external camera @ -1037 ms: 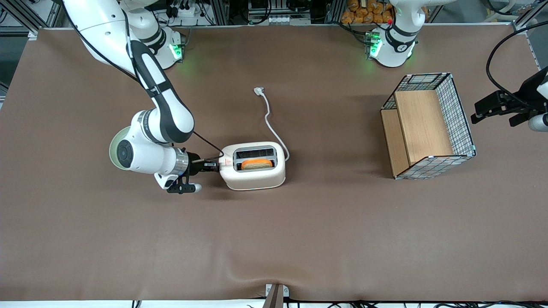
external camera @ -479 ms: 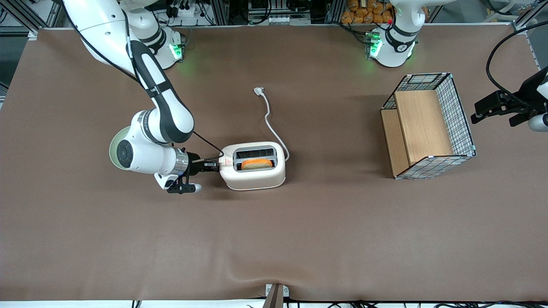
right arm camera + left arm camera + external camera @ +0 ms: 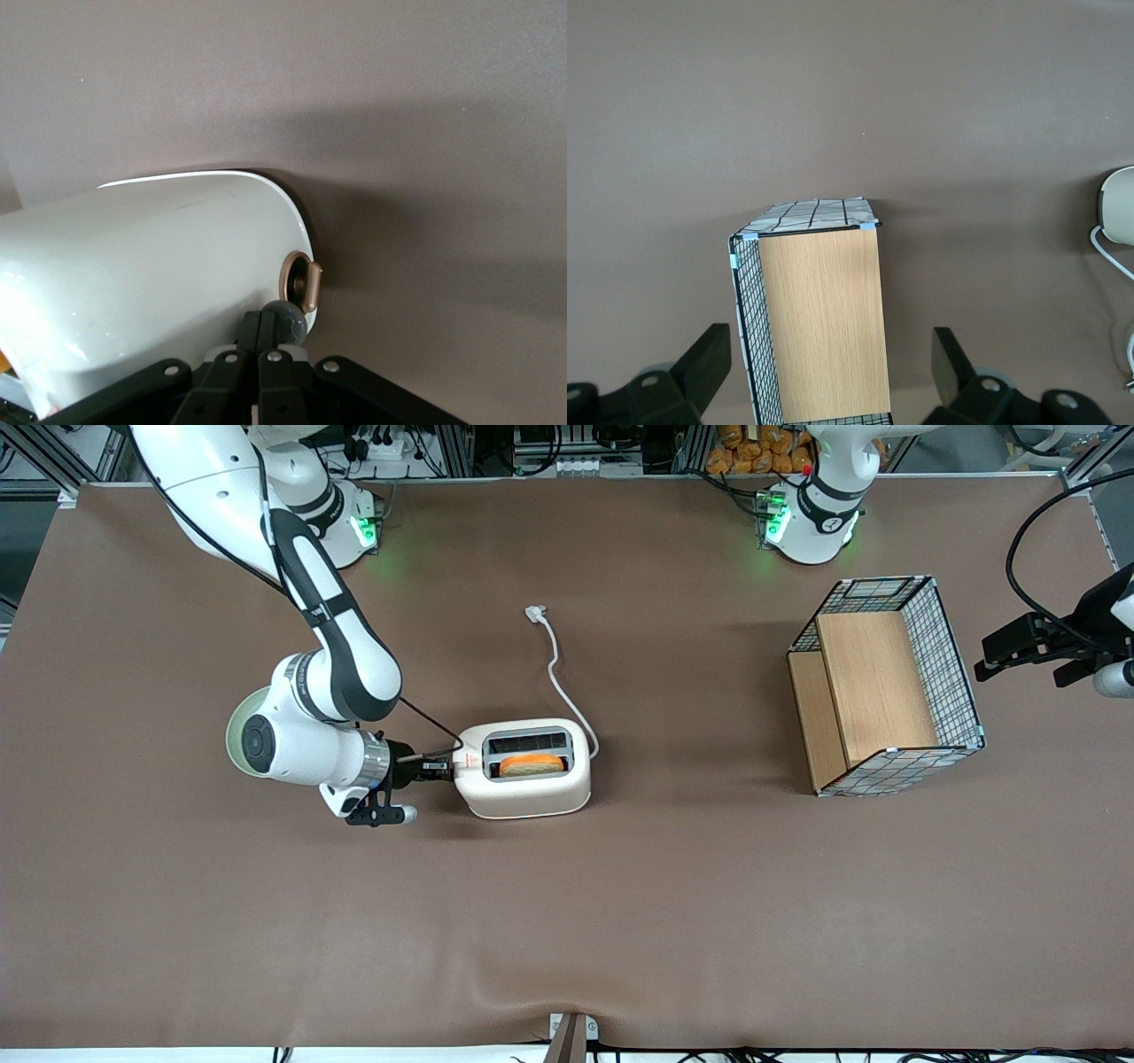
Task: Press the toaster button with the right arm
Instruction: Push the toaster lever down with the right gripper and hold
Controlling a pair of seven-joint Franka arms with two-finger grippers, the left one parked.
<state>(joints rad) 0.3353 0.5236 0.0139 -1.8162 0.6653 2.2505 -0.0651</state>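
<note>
Right wrist view shows me the two black fingers (image 3: pixel 266 354) pressed together, side by side, with no gap that I can see; they hold nothing. Their tips are at the small grey round button (image 3: pixel 290 323), which sticks out from the short end of the toaster (image 3: pixel 151 266). Just beside the button there is a copper-coloured knob (image 3: pixel 306 285) in a ring, and I must not confuse the two.

In the front view, the toaster (image 3: pixel 524 769) stands on the brown table (image 3: pixel 620 912), and the gripper (image 3: pixel 440 768) is at its short end, the end toward the working arm. The right arm (image 3: pixel 328 682) holds the wrist low and pointing mostly down. A slice of bread (image 3: pixel 532 764) sits in the slot nearer to the camera.

I judge that the pressing step is now in hand. To do it well, I would push slowly along the line of the fingers, straight into the button. The toaster looks light and could slide on the cloth toward the basket (image 3: pixel 886 691), so I would push gently and watch the body. If the tips slip off toward the copper knob, I would stop and align again.
</note>
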